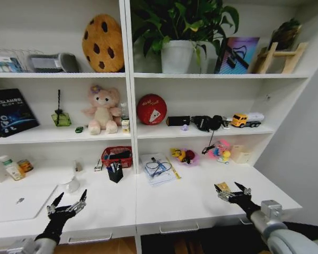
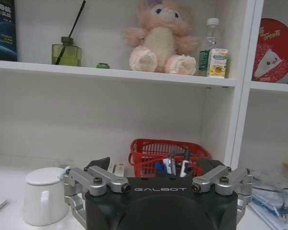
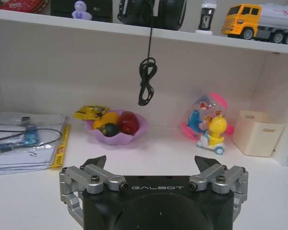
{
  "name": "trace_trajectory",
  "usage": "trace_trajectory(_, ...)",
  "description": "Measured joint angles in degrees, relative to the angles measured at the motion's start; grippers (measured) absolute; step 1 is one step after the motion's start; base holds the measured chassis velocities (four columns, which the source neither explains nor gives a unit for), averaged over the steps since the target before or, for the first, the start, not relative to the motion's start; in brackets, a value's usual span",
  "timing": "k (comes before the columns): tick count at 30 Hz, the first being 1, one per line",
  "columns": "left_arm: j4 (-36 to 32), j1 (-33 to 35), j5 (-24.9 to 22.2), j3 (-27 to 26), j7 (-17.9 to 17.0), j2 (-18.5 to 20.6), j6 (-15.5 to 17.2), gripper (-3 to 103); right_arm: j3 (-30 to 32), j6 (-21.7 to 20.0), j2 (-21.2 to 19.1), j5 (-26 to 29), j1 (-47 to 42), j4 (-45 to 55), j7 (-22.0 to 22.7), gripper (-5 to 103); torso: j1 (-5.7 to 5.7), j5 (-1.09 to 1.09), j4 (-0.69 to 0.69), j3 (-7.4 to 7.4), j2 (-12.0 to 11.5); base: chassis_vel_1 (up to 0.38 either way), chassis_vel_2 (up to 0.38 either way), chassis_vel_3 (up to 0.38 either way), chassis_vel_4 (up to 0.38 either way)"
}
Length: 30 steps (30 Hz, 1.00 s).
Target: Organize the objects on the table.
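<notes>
Objects for tidying lie scattered over the white table (image 1: 164, 203) beneath the shelf unit. A silver laptop (image 1: 18, 201) rests closed at the robot's far left. A white lidded cup (image 1: 70, 183) stands near it, and behind that a black pen holder (image 1: 115, 173) sits just in front of a red basket (image 1: 117, 155). Right of the shelf divider lie a stack of papers with a blue cable (image 1: 159, 169), a purple bowl of toy fruit (image 3: 116, 127) with a yellow snack packet (image 3: 90, 112) on its rim, a pink and yellow toy (image 3: 209, 123) and a cream bin (image 3: 257, 133). A small yellow item (image 1: 221, 186) lies just beside the right fingertips.

The left end effector (image 1: 69, 203) hovers high over the table's front edge, close to the laptop, fingers spread and holding nothing. The right end effector (image 1: 232, 191) hovers likewise at the front right, fingers spread and empty.

Judged stage: the very start, with both arms poised and no item yet picked. The next move calls for choosing one piece of clutter, most plausibly the small yellow item nearest the right end effector. The spread fingers must then be lowered around it and closed cleanly, without pushing it across the table.
</notes>
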Motion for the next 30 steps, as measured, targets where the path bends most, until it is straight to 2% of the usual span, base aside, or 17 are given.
trace_trajectory(4,0.0,0.0,0.0,0.0,0.0,0.0,0.0,100,-2.3,1.5,-0.5,-1.6,4.0,-5.5,1.8,100,0.00,0.06,0.01,0.01,0.0,-0.088,-0.125,0.107,0.098)
trace_trajectory(7,0.0,0.0,0.0,0.0,0.0,0.0,0.0,100,-5.5,3.2,-3.2,-1.9,11.0,-14.6,1.7,100,-0.01,0.03,0.02,0.00,0.0,-0.021,-0.045,0.018,0.026)
trace_trajectory(13,0.0,0.0,0.0,0.0,0.0,0.0,0.0,100,-9.1,3.1,-5.2,-1.9,17.9,-22.7,1.2,100,0.00,0.01,0.04,0.01,0.0,0.030,0.054,-0.013,-0.031)
trace_trajectory(23,0.0,0.0,0.0,0.0,0.0,0.0,0.0,100,-8.9,1.2,-3.4,-0.8,15.4,-22.3,2.1,98,-0.01,0.01,-0.02,0.00,0.0,0.002,0.005,-0.002,-0.002)
trace_trajectory(25,0.0,0.0,0.0,0.0,0.0,0.0,0.0,100,-8.9,2.1,-2.7,-1.5,15.2,-22.5,1.6,88,-0.01,0.01,0.01,0.00,0.0,0.000,0.000,0.000,0.000)
trace_trajectory(26,0.0,0.0,0.0,0.0,0.0,0.0,0.0,100,-8.9,2.1,-2.7,-1.5,15.2,-22.5,1.6,88,-0.01,0.01,0.01,0.00,0.0,0.000,0.000,0.000,0.000)
trace_trajectory(28,0.0,0.0,0.0,0.0,0.0,0.0,0.0,100,-9.0,2.2,-2.6,-1.7,15.2,-22.5,0.9,77,0.00,0.00,0.02,0.00,0.0,0.000,0.000,0.000,0.000)
trace_trajectory(29,0.0,0.0,0.0,0.0,0.0,0.0,0.0,100,-9.0,2.2,-2.6,-1.7,15.2,-22.5,0.9,77,0.00,0.00,0.02,0.00,0.0,0.000,0.000,0.000,0.000)
trace_trajectory(30,0.0,0.0,0.0,0.0,0.0,0.0,0.0,100,-9.1,2.2,-2.7,-1.8,15.3,-22.4,0.4,71,-0.01,0.00,0.02,0.00,0.0,0.000,0.000,0.000,0.000)
